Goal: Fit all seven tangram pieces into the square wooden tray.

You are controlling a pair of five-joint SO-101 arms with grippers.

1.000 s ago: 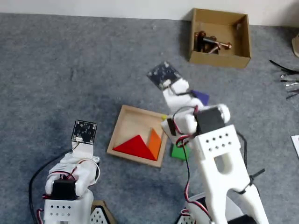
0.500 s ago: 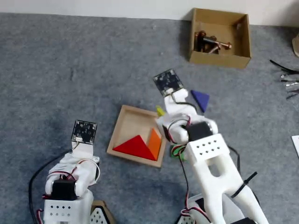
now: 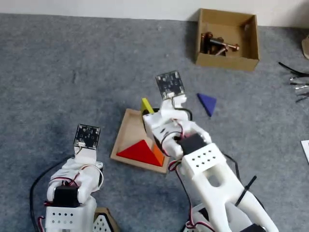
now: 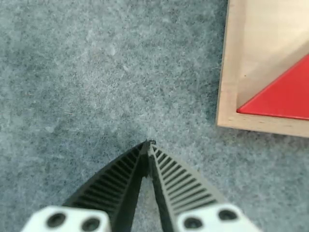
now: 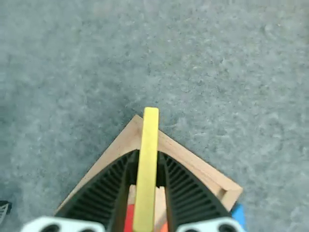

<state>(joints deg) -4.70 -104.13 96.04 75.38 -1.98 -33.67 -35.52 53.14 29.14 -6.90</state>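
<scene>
The square wooden tray (image 3: 126,131) lies mid-table with a red triangle (image 3: 139,150) and an orange piece (image 3: 159,145) inside it. My right gripper (image 3: 148,113) hangs over the tray's far corner, shut on a yellow piece (image 3: 146,105) held on edge. In the right wrist view the yellow piece (image 5: 147,159) stands between the ribbed fingers (image 5: 176,186), above the tray's corner (image 5: 169,145). A blue triangle (image 3: 207,102) rests on the carpet to the tray's right. My left gripper (image 4: 147,145) is shut on nothing, over bare carpet just left of the tray (image 4: 227,87).
A cardboard box (image 3: 248,48) with copper-coloured parts stands at the back right. Cables (image 3: 294,77) lie at the right edge. Grey carpet stretches open to the left of the tray and behind it.
My right arm swung left from beside the blue triangle to above the tray's far corner, carrying the yellow piece. It now covers the green piece. The left arm kept still.
</scene>
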